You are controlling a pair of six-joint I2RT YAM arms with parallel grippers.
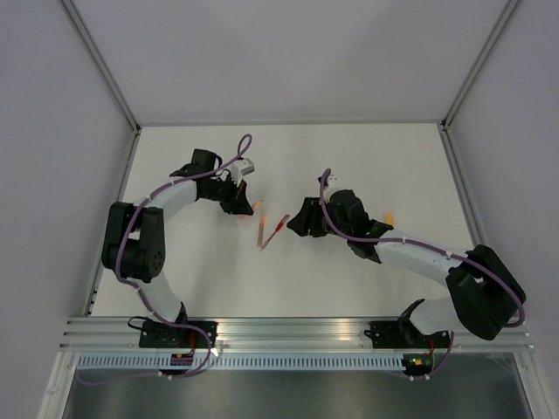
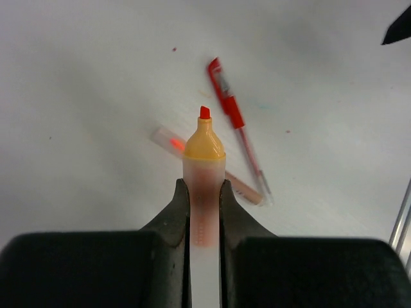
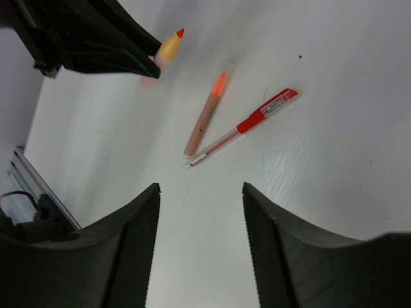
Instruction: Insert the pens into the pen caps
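White desk [image 1: 349, 288] from above: red clear-barrelled pen [image 1: 278, 229] and slim orange-pink pen [image 1: 261, 231] lying in a V between the arms.

Left wrist: left jaws clenched on translucent orange-nosed highlighter [image 2: 204, 160], tip forward, likely presented for handover to the right jaws.

Right wrist: right jaws spread wide, empty, above both lying pens.

Table [image 1: 349, 166]: white, matte, flat top, with a few tiny dark and reddish specks.

Lying on it, near the middle:
- Red pen [image 3: 247, 125], clear barrel with a red grip and red clip end, flat on its side.
- Orange-pink pen [image 3: 204, 119], tan barrel with an orange tip, flat on its side. The two pens form a narrow V, their lower ends just beside each other.

Towards the right side: short orange stub [image 1: 389, 218], too small to identify further.
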